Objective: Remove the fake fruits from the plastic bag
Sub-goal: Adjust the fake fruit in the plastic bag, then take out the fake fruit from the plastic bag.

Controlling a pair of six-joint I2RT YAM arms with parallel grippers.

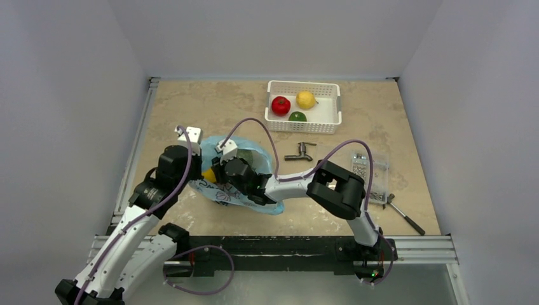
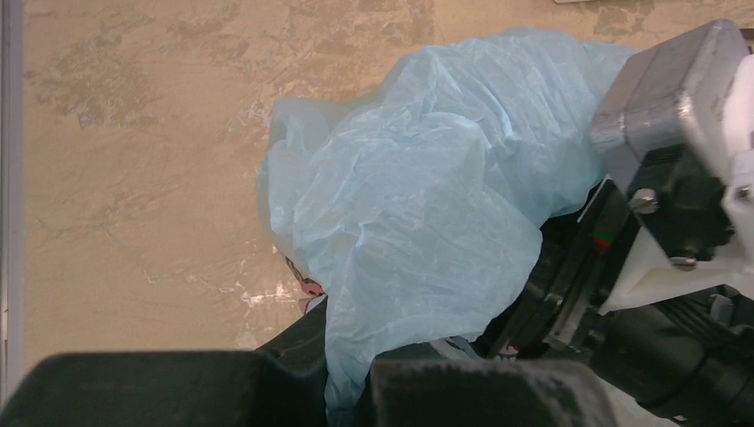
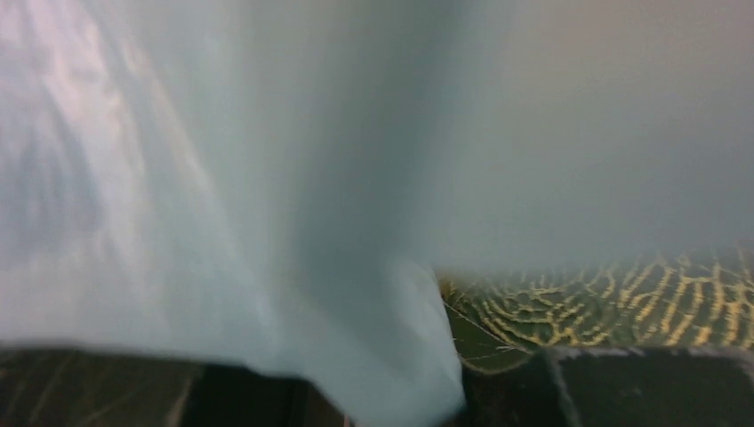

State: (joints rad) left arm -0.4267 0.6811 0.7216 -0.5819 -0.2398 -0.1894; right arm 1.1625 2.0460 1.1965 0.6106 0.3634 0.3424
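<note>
Three fake fruits (image 1: 280,105), one red, one yellow and one green, are seen in the white basket (image 1: 335,109). The plastic bag (image 1: 222,194) lies crumpled on the surface (image 1: 191,101), nearer to the arm bases than the basket and to the left of it, and it is partly covered by both wrists. At the side of the bag far from the basket a small yellow-orange patch is visible. It may be one more fruit, but this cannot be told for sure.

In the left wrist view a fold of the light-blue film is drawn down into the left gripper (image 2: 347,391). Its jaws are almost closed, and the film appears to be pinched between them. The right gripper (image 3: 427,391) is inside the bag. Its view is filled with blurred film, and the dull-green bumpy ball (image 3: 613,302) shows at the lower right. These jaws are only partly open and nothing is held in them, though a flap of film hangs into the gap.

The step in hand is judged to be the reach for the next fruit while the bag is held by the other arm. For the next move the jaws must be brought around the ball. The loose film should be kept out of the grip, and the bag should be held down so that it is not lifted together with the fruit.
</note>
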